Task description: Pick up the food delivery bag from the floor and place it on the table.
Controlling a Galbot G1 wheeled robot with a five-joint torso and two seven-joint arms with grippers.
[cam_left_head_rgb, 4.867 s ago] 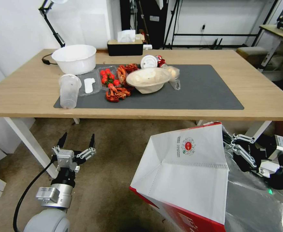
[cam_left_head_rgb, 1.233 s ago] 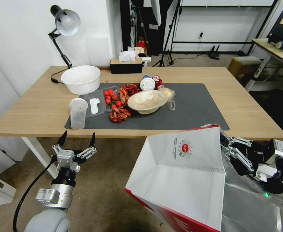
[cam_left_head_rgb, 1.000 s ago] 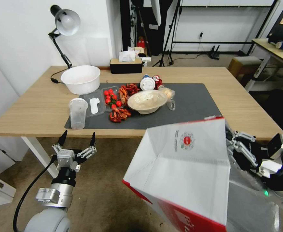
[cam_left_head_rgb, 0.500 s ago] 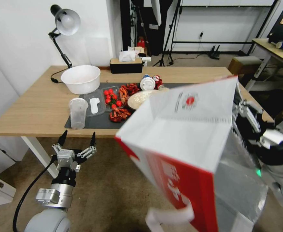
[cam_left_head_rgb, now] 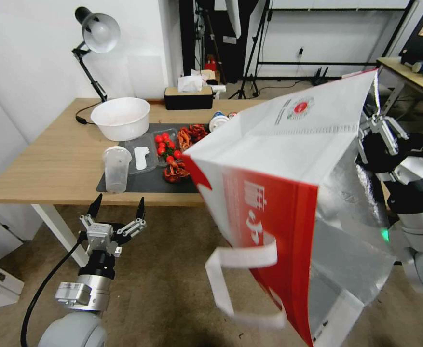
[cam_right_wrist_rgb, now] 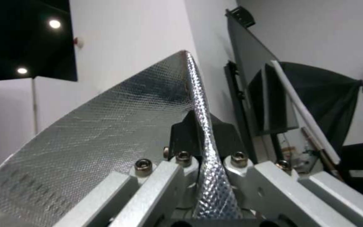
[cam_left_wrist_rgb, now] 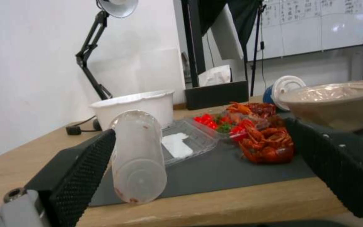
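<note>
Light-wood table ahead, bag up in my right gripper.

Head view: I see the food delivery bag hanging tilted off the floor, filling the 3 to 5 o'clock area and overlapping the table's near edge; the right gripper pinches its rim at 2 o'clock. My left gripper waits at 7 o'clock, jaws apart, holding nothing.
Left wrist view: spread fingers frame a clear cup on the dark mat.
Right wrist view: jaws clamped on the foil lining.

white bowl – lamp behind | cup | crayfish | tissue box
</note>
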